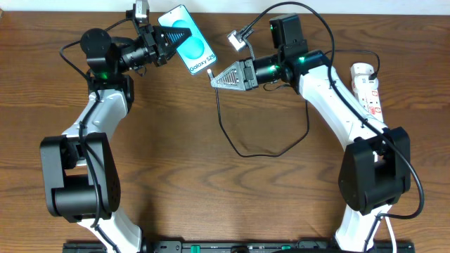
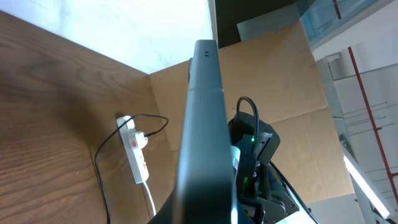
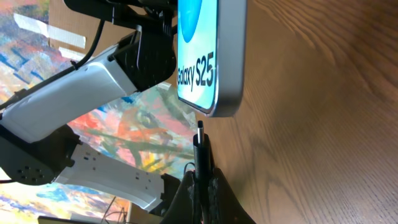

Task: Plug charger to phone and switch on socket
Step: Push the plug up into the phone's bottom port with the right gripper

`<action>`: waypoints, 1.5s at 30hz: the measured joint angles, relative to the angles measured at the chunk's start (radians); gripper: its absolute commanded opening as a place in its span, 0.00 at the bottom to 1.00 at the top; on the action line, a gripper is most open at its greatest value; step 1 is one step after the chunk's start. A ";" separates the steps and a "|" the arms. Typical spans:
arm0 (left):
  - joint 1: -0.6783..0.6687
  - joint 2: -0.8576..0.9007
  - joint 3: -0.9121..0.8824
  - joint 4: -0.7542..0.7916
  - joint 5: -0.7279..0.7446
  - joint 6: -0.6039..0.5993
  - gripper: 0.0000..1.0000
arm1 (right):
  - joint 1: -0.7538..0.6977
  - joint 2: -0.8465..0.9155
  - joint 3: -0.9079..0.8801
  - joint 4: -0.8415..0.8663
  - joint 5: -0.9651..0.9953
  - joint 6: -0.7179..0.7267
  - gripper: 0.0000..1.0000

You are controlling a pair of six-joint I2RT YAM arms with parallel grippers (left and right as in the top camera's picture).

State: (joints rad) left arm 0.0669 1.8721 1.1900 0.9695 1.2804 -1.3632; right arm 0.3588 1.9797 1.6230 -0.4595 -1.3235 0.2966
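Two matching arms stand at the desk. The left arm [image 1: 105, 116], at the left of the overhead frame, wears smooth white shells on its links, with bulky matte-black housings at the joints. The right arm [image 1: 330, 98], at the right, is built the same. Small green lights [image 1: 100, 70] glow on the black joints near each wrist. Thin black cables [image 1: 69, 48] run along the links. The left gripper [image 1: 184, 35] has black triangular fingers, and the right gripper [image 1: 216, 79] has black, latticed triangular ones. A silver-grey camera sits on the right wrist and a grey camera [image 1: 140, 11] on the left.
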 measured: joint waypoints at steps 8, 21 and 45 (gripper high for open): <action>0.000 0.000 0.000 0.000 0.000 -0.002 0.07 | 0.029 0.000 0.000 0.000 0.000 0.004 0.01; 0.000 0.000 0.000 0.000 0.024 -0.002 0.07 | 0.029 0.000 0.000 0.001 0.016 0.008 0.01; 0.000 0.000 0.000 0.000 0.049 -0.002 0.07 | 0.029 0.000 0.000 0.002 0.017 0.011 0.01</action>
State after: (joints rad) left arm 0.0673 1.8721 1.1900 0.9695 1.3296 -1.3647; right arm 0.3874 1.9797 1.6230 -0.4572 -1.3064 0.3073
